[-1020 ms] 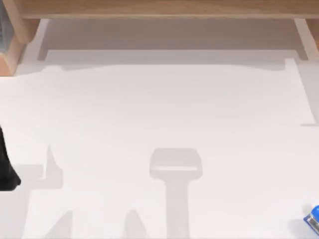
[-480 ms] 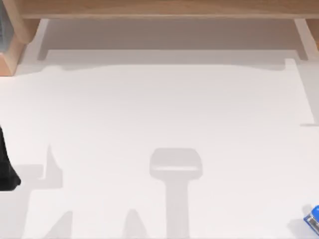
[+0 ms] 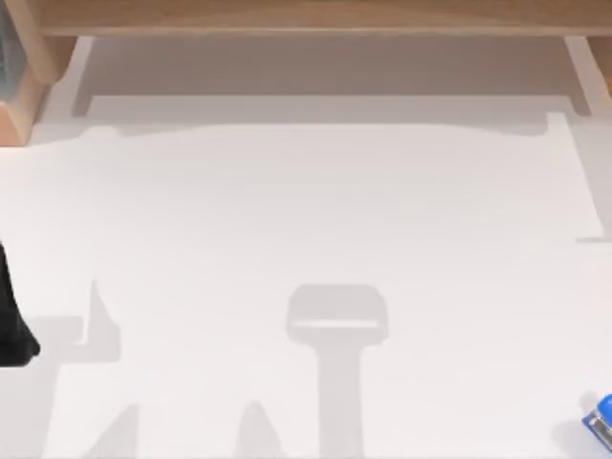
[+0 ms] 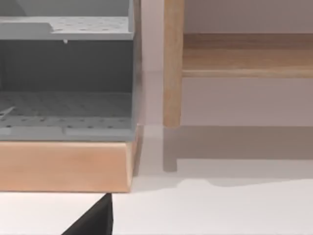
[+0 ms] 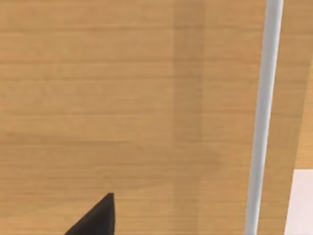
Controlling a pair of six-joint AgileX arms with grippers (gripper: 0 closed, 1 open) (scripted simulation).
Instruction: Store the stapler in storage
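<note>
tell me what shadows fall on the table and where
Top view: soft grey shadows lie on the white table, a T-shaped one at bottom centre and jagged ones at bottom left; the stapler sits at the bottom right edge. Left wrist view: the wooden shelf post casts a faint shadow beneath it.

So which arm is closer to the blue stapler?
Likely right, unconfirmed. The left arm is across the table from the stapler; the right pincer faces wood panelling.
</note>
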